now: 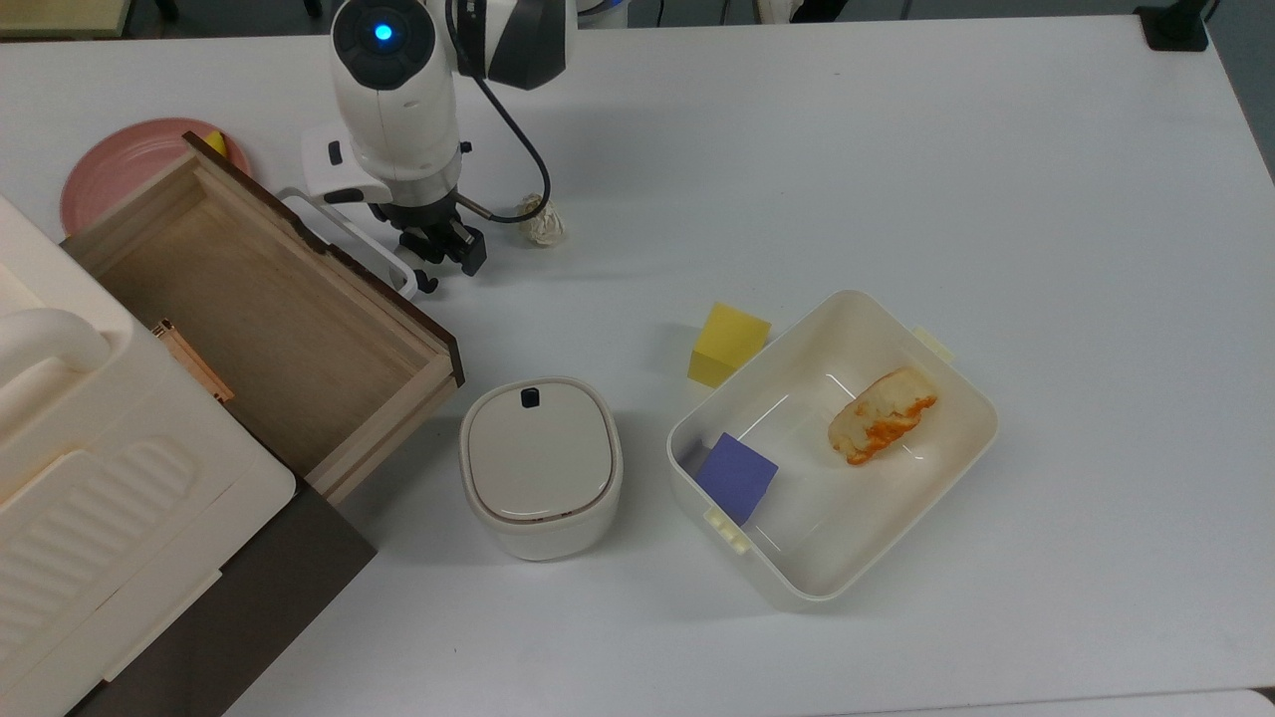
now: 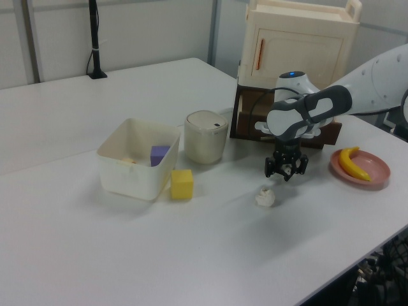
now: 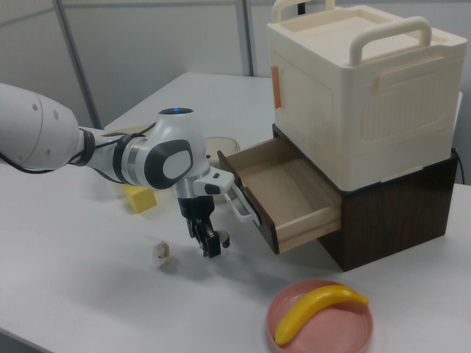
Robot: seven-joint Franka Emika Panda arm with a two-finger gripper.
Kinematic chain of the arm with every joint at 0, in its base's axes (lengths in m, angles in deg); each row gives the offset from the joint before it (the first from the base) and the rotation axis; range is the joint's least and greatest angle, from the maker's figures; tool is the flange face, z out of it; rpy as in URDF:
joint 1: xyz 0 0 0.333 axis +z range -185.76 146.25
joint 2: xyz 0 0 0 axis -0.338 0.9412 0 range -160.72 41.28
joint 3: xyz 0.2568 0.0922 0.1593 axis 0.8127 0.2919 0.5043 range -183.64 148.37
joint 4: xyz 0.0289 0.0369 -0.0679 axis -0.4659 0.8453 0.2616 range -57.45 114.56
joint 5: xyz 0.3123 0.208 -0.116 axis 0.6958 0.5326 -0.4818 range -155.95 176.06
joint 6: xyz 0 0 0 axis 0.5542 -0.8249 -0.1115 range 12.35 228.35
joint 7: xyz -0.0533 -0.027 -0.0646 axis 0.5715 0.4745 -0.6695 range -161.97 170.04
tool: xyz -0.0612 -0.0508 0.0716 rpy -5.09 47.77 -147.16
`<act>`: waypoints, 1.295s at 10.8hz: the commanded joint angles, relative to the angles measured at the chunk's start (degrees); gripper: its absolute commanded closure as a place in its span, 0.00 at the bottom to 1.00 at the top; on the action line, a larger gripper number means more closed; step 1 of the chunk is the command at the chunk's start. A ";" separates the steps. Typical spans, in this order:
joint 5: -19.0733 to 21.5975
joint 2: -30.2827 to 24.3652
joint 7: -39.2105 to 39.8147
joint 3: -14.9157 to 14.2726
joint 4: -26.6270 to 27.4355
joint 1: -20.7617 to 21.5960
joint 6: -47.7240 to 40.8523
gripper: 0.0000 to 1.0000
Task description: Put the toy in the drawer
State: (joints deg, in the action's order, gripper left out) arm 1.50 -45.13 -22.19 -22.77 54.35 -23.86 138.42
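While the drawer [image 1: 249, 299] stands open, gripper [image 1: 448, 261] just off its white loop handle [image 1: 349, 239], jaws closed on the toy [image 2: 288, 169], held low over the table, its heading and long axis too hidden to tell, crumpled paper ball [image 1: 541, 221] nearby

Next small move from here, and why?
Probably lift a little higher, then carry toward the top view's left. The gripper appears closed on the toy just above the table, and the drawer stands open beside it, with its front wall between them.
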 commanded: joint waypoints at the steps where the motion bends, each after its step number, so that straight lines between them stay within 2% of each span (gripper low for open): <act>1: -1.11 -3.68 1.77 -0.05 0.40 2.34 -1.39 1.00; 4: 0.11 -6.76 9.67 0.30 -5.47 4.71 -11.48 1.00; 6: 7.90 -6.94 12.41 0.04 -11.96 4.20 -16.85 1.00; 7: 9.42 -6.86 13.55 -0.31 -14.52 3.76 -17.92 1.00; 8: 10.22 -6.68 13.65 -0.40 -16.72 2.97 -18.10 1.00; 10: 14.86 -6.42 13.31 -0.58 -19.37 0.43 -17.50 1.00; 14: 15.32 -2.12 11.90 -0.67 -20.43 -4.49 -8.90 0.98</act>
State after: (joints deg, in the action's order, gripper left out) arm 15.26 -50.94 -10.09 -23.04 35.53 -26.52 124.84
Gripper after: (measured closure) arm 1.000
